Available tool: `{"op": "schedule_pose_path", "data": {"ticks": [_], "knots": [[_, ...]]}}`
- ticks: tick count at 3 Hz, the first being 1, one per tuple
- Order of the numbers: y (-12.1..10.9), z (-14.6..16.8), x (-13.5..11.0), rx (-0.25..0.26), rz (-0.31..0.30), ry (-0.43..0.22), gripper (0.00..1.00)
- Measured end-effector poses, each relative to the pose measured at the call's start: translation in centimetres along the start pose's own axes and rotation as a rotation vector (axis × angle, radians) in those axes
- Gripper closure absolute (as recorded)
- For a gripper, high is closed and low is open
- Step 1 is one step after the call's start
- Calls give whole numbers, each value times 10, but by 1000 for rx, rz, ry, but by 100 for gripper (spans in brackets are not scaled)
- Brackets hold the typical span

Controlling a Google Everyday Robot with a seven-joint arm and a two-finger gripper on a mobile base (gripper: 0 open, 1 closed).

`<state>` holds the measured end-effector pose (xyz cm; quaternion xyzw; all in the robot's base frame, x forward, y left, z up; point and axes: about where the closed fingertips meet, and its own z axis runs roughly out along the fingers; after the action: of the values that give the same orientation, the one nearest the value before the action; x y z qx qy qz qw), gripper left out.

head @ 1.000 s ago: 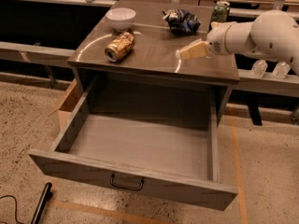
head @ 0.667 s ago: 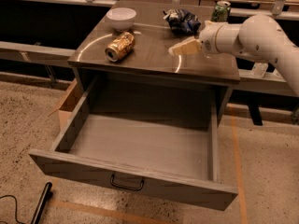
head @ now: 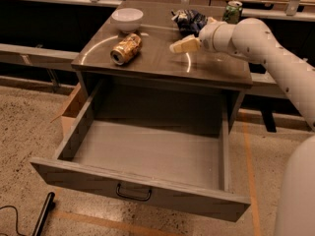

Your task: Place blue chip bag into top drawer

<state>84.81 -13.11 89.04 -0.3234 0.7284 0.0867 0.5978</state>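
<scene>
The blue chip bag point(head: 188, 19) lies crumpled at the back of the cabinet top, right of centre. The top drawer point(head: 147, 154) is pulled wide open below, its inside bare, with a black handle point(head: 133, 192) on its front panel. My gripper point(head: 189, 41) hovers low over the cabinet top just in front of the bag, reaching in from the right on the white arm point(head: 256, 43). It holds nothing that I can see.
A dented gold can point(head: 125, 48) lies on its side on the cabinet top point(head: 147, 60). A white bowl point(head: 127, 18) stands at the back left, a green can point(head: 232, 11) at the back right. A cardboard box point(head: 71, 109) sits left of the drawer.
My gripper has moved left and towards the back of the cabinet top, closer to the blue chip bag. The drawer and the other objects have not moved.
</scene>
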Motion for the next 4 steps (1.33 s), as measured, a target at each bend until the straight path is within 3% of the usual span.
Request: {"op": "schedule_pose_path", "data": {"ticks": [2,4], "knots": [[-35,47,-3,79,-11,-23,0],[-62,82,-4,126,-28,-37,0]]}}
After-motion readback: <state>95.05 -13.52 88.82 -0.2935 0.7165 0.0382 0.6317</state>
